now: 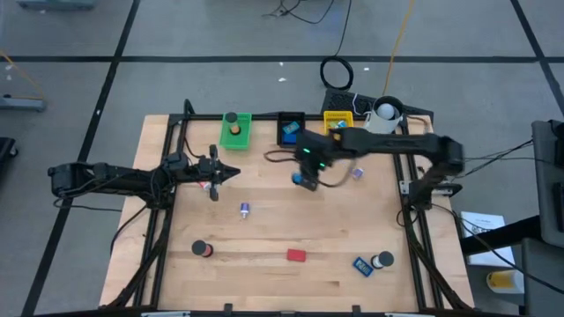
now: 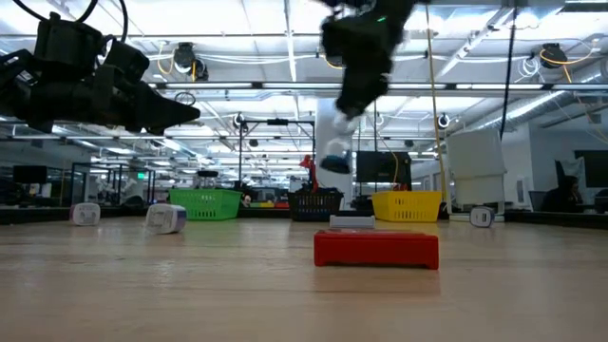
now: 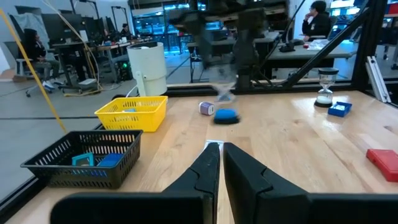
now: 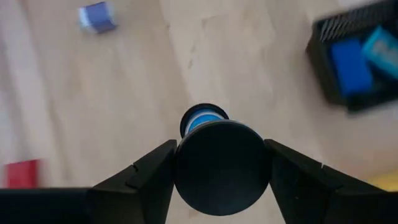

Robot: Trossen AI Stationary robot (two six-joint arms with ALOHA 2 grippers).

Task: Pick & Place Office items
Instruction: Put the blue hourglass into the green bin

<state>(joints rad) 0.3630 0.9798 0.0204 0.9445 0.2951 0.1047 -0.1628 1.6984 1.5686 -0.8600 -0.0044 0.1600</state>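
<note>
My right gripper point(image 1: 305, 173) hangs above the middle of the table, shut on a small timer-like item point(image 2: 334, 161) with dark round end caps and a blue middle. My left gripper point(image 1: 231, 170) waits shut over the table's left part, pointing level. Loose office items lie on the wood: a red block point(image 1: 296, 255), a dark roll point(image 1: 203, 249), a blue block point(image 1: 362, 265) beside a dark-capped piece point(image 1: 383, 260), a white-and-blue piece point(image 1: 244, 209) and a purple piece point(image 1: 357, 173). My right gripper pinches the item's dark round upper cap point(image 4: 183, 165) by its rim between the two fingers. The fingers slant down from above. The item hangs below them, its blue lower end point(image 4: 204, 118) pointing at the table, lifted clear of the wood.
Along the far edge stand a green tray point(image 1: 235, 130) with a dark round item in it, a black tray point(image 1: 291, 128) holding blue pieces, a yellow tray point(image 1: 337, 119) and a white cup point(image 1: 385, 113). Bare wood lies between the loose items.
</note>
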